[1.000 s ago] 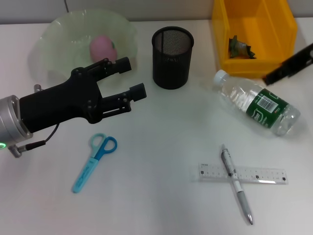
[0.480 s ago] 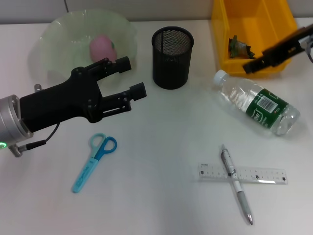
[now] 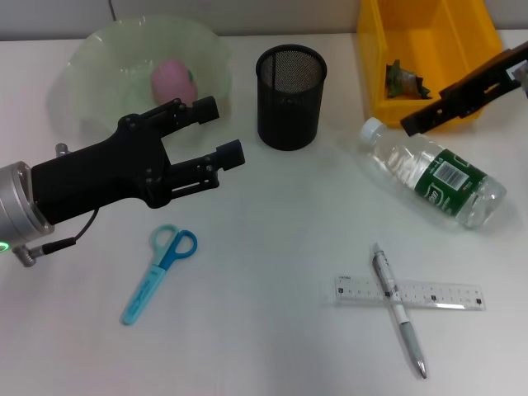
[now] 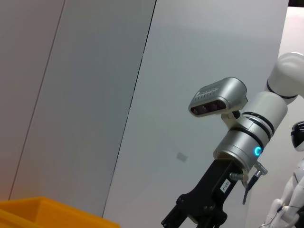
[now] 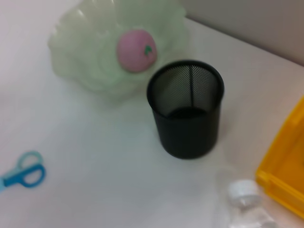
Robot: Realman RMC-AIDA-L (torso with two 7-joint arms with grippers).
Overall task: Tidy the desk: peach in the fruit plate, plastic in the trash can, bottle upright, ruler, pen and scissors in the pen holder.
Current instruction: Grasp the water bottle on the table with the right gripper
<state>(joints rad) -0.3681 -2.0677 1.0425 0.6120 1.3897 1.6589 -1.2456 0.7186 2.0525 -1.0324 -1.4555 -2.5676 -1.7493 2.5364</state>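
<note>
The pink peach (image 3: pixel 172 80) lies in the pale green fruit plate (image 3: pixel 99 58). My left gripper (image 3: pixel 221 130) hovers open and empty in front of the plate, above the table. Blue scissors (image 3: pixel 161 272) lie below it. The black mesh pen holder (image 3: pixel 290 97) stands upright and looks empty in the right wrist view (image 5: pixel 186 109). Dark crumpled plastic (image 3: pixel 404 80) sits in the yellow trash can (image 3: pixel 429 33). The bottle (image 3: pixel 433 172) lies on its side, cap (image 5: pixel 243 191) toward the holder. My right gripper (image 3: pixel 412 122) hangs just above the bottle's cap end. The pen (image 3: pixel 398 309) lies across the clear ruler (image 3: pixel 445 294).
The right wrist view also shows the peach (image 5: pixel 137 50), the plate (image 5: pixel 80 52), the scissors (image 5: pixel 21 173) and the yellow bin's edge (image 5: pixel 285 175). In the left wrist view, the right arm (image 4: pixel 237 142) stands before a grey wall, above a corner of the bin (image 4: pixel 47 213).
My right gripper has come in from the right edge and moved left and up, toward the bottle's cap end. The left arm has not moved.
</note>
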